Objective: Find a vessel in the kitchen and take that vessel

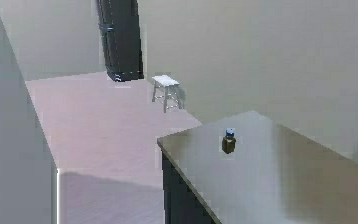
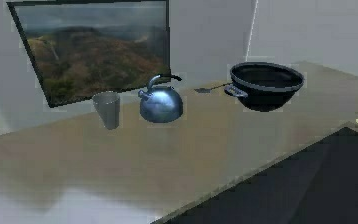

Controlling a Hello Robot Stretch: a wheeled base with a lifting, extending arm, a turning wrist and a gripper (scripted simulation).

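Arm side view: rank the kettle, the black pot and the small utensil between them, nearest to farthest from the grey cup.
1. Kettle, right beside the cup.
2. Small utensil, farther right, toward the wall.
3. Black pot, farthest right.

Pinkish floor, white stool, landscape picture on wall.

Base is standing close alongside a tabletop, with its arm side turned toward it. In the arm side view the tabletop is spanning from 9 o'clock through the centre to 3 o'clock, its near edge cutting across at 5 o'clock. Body is facing open floor, which is running on toward 10 o'clock in the forward view. A tabletop corner is lying at 4 o'clock, just ahead of the base.
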